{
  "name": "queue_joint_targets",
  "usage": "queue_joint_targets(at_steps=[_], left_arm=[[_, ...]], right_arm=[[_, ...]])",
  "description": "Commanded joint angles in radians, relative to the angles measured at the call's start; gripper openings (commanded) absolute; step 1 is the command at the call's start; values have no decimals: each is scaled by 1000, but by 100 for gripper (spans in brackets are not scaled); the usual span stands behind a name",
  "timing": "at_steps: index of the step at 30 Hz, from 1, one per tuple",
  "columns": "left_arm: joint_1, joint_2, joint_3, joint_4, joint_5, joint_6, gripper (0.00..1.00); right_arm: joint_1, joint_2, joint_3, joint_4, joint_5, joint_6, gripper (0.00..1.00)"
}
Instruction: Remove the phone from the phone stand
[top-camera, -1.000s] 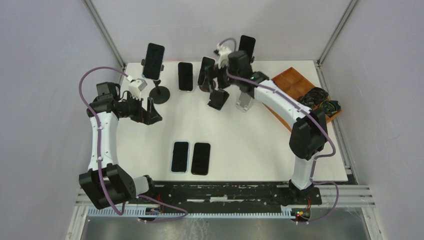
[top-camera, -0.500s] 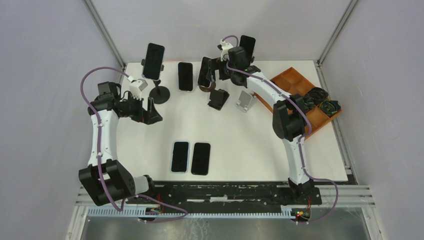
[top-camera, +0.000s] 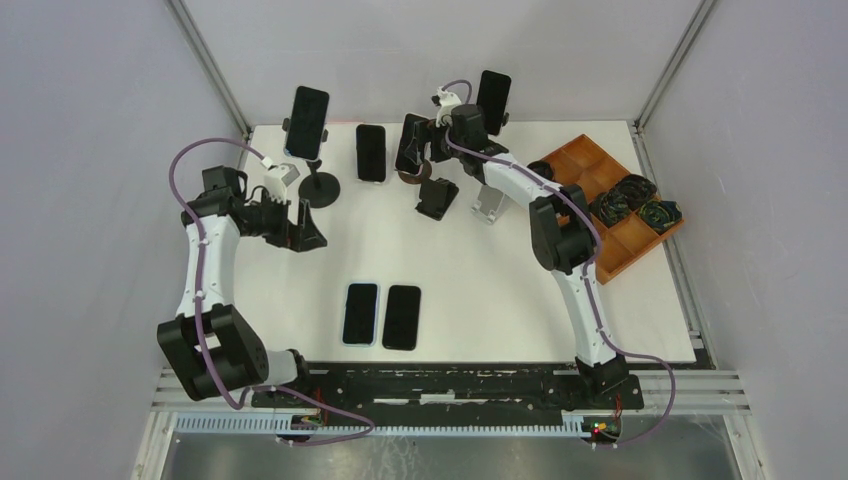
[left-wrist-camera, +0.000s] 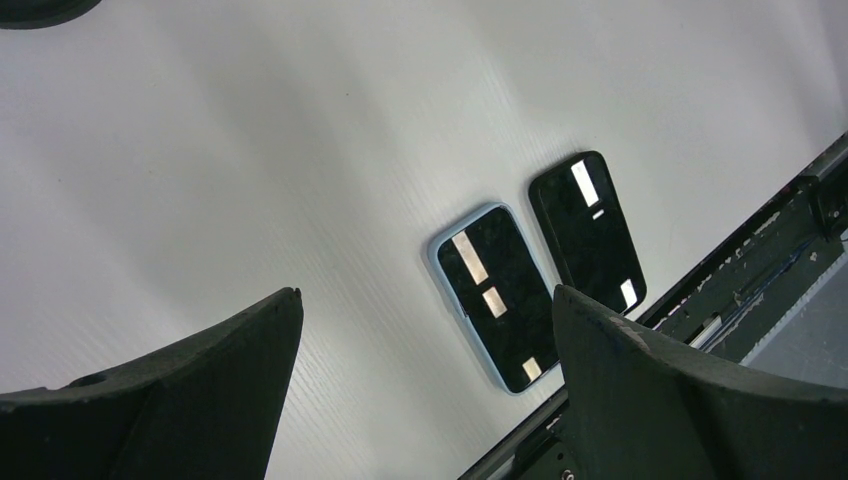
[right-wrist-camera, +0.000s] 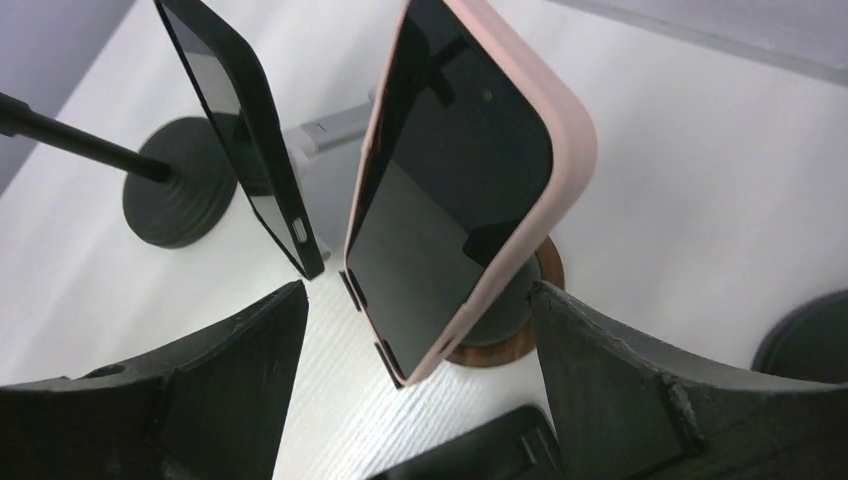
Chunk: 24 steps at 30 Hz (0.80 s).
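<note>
Top external showed me the right gripper (top-camera: 425, 150) far across the table (top-camera: 500, 290), beside the pink-cased phone (top-camera: 408, 138); the left gripper (top-camera: 305, 230) hung well apart. Left wrist: its jaws gaped on nothing, above a blue-cased phone (left-wrist-camera: 493, 298) lying flat. Right wrist: jaws apart, flanking the pink-cased phone tilted on its wooden stand (right-wrist-camera: 510, 345), touching neither edge. I judged it stiff, light, breakable, the case grippy; I would clamp its long edges mid-height.

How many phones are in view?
6: blue-cased phone and black phone side by side near the front; left-stand phone; middle phone right of it; pink-cased phone before the right tool; rear phone. The right arm may hide more.
</note>
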Motion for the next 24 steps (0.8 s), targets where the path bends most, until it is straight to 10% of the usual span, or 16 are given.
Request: queue_joint_targets(at_steps=[1, 18, 24], left_arm=[[1, 12, -16, 17, 30, 53, 100], [0, 2, -27, 15, 18, 47, 100], [0, 9, -27, 15, 21, 49, 100]], right_arm=[[5, 19, 22, 176, -35, 24, 86], [4, 133, 80, 336, -61, 135, 64], [4, 122, 97, 353, -54, 133, 30]])
